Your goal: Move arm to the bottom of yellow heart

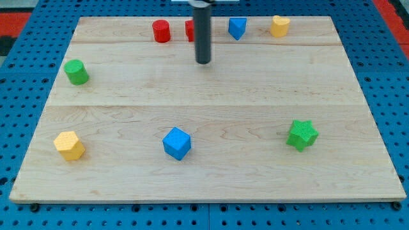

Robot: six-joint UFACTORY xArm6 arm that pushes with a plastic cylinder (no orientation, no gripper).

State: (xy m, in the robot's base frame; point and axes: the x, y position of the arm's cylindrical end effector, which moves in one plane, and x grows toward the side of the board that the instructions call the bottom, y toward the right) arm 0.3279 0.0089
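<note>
One rod, no gripper to open or close; tip (pixel 203 62) sits upper centre. Best path: slide right, stopping just below yellow heart (pixel 279 26), skirting blue block (pixel 237 27).

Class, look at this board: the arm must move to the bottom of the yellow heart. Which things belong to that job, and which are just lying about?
Belongs to the job:
yellow heart, at the view's top right
my tip, well to the view's left of it

Just lying about:
red cylinder
red block, partly hidden behind the rod
blue block
green cylinder
yellow block
blue cube
green star
</note>
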